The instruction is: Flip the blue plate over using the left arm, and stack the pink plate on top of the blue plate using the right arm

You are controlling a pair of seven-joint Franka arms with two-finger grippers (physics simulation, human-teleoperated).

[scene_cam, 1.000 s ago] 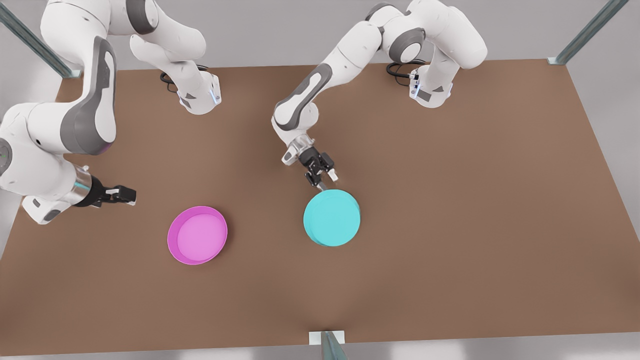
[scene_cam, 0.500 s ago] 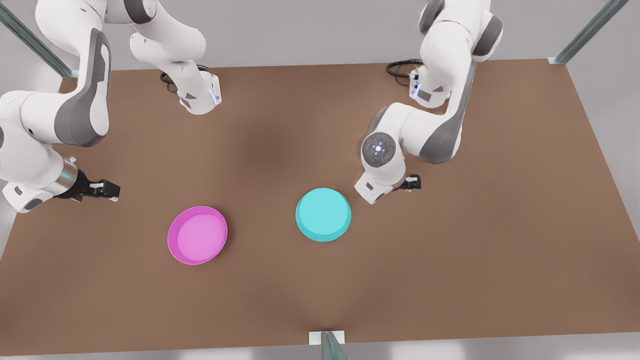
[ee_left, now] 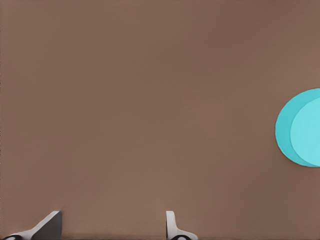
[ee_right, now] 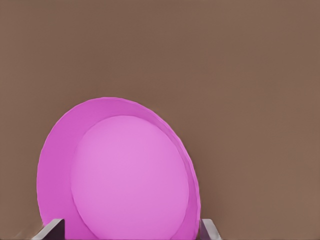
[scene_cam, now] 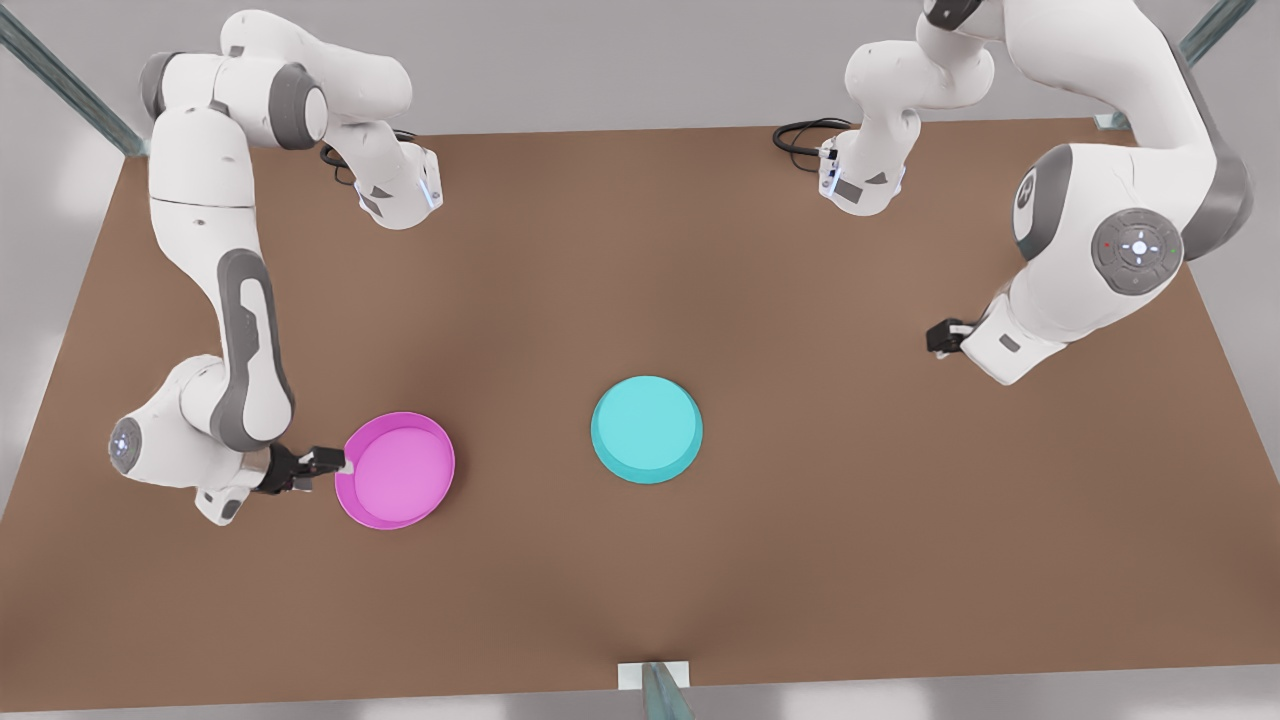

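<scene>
The blue plate (scene_cam: 647, 430) lies base up near the middle of the table, and its edge (ee_left: 300, 127) shows far off in the left wrist view. My left gripper (scene_cam: 940, 336) hangs well away toward the front view's right, fingers (ee_left: 171, 222) open and holding nothing. The pink plate (scene_cam: 395, 470) sits rim up on the front view's left. My right gripper (scene_cam: 328, 463) is low at the outer edge of that plate. It is open, with fingers (ee_right: 52, 227) spread to either side of the pink plate (ee_right: 125, 170).
The brown table (scene_cam: 900, 520) has bare room around both plates. The two arm bases (scene_cam: 400, 195) (scene_cam: 860, 185) stand at the far edge. A small metal bracket (scene_cam: 655, 680) sits at the near edge.
The left gripper let go of the blue plate, which settled flat, and that arm swung away to the front view's right. The right gripper came down and in to the pink plate's edge.
</scene>
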